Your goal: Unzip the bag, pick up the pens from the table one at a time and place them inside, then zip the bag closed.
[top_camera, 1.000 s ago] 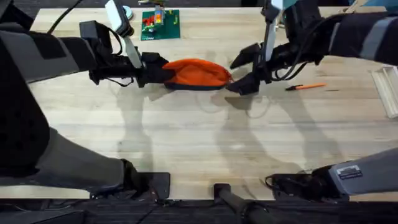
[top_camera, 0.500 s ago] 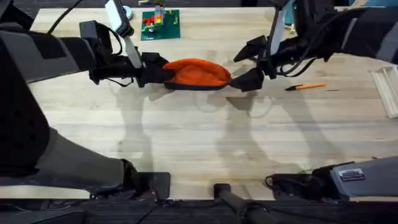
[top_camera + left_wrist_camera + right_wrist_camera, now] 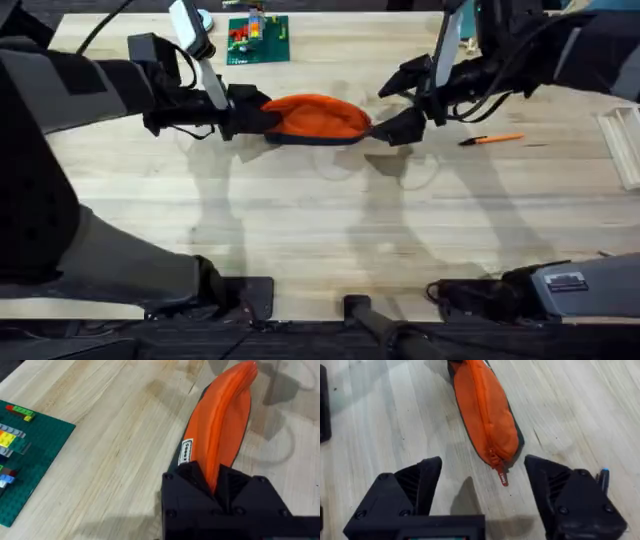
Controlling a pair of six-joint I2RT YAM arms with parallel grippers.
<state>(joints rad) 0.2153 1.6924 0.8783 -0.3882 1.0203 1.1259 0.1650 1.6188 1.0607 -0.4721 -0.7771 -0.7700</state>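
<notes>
— While my left claw (image 3: 216,491) pinches one end of the bag (image 3: 316,117) on the table (image 3: 300,230), my right claw (image 3: 482,491) gapes wide at the pull tab (image 3: 502,477).

— Risk?

— I may close beside that tab, missing it. The orange pen (image 3: 491,140) waits near my right claw.

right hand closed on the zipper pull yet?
No, the right hand is open, its fingers spread to either side of the pull tab at the end of the bag, touching neither.
</notes>
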